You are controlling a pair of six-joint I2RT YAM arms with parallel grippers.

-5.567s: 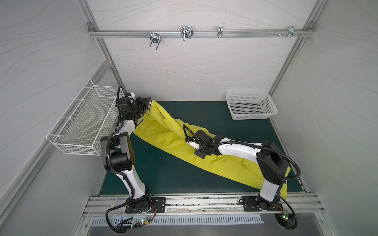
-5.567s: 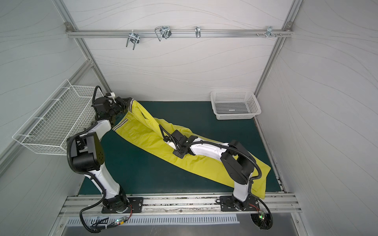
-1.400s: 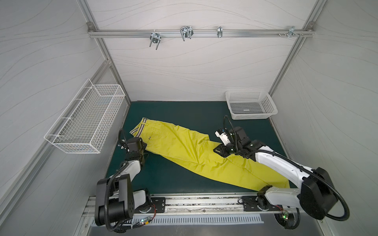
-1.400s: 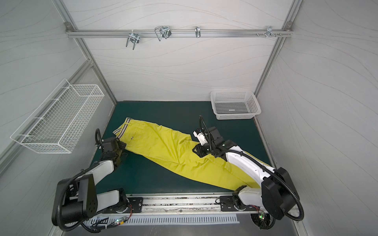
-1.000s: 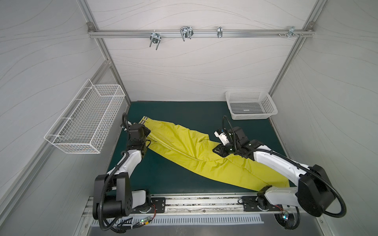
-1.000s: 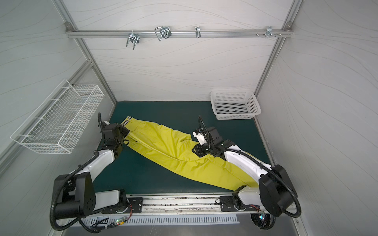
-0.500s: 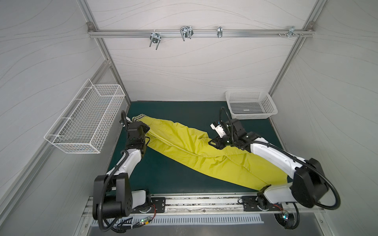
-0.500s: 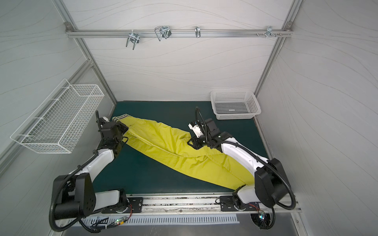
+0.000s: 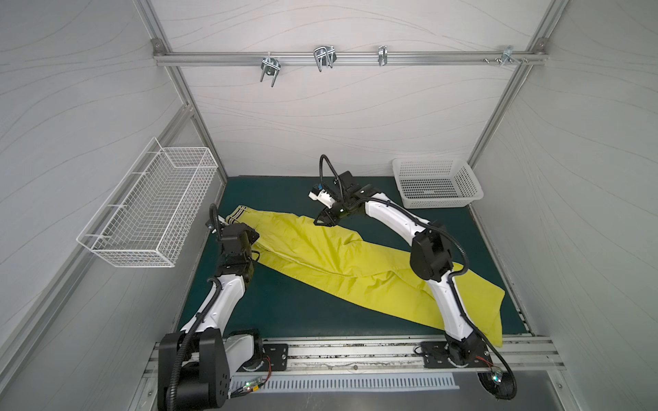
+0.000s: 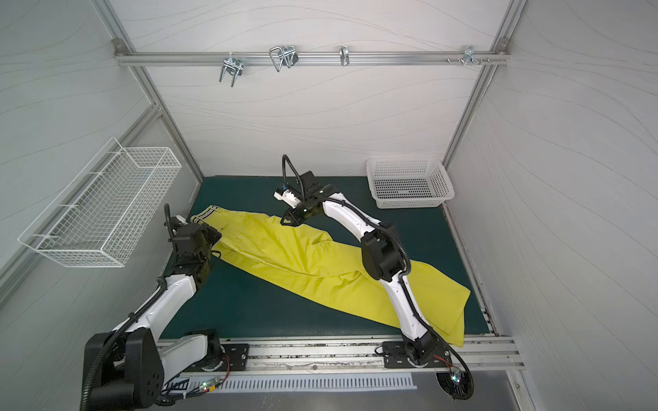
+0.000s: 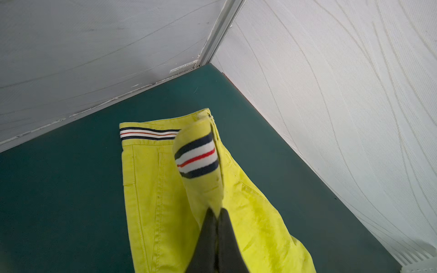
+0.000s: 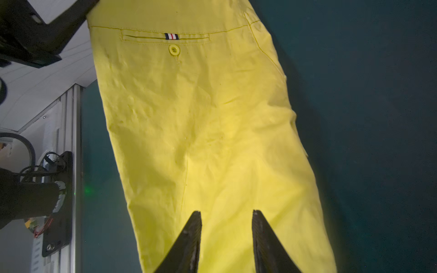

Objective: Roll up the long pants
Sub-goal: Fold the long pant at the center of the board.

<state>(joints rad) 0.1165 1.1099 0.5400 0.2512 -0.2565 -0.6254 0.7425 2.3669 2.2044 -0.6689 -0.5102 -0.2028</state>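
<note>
Atop green mat (image 9: 285, 306), left fingers (image 11: 205, 236) pinch the crinkled long pants (image 9: 320, 256); tapered right fingers (image 12: 189, 241) gape empty.

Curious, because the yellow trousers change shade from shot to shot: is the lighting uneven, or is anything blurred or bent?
Both top views: even light, long pants sharp, frame rails splayed, wide-lens look. Left wrist view: bright, left gripper soft-edged. Right wrist view: dim, mat nearly black, a brighter patch on the pants by the right gripper.
</note>
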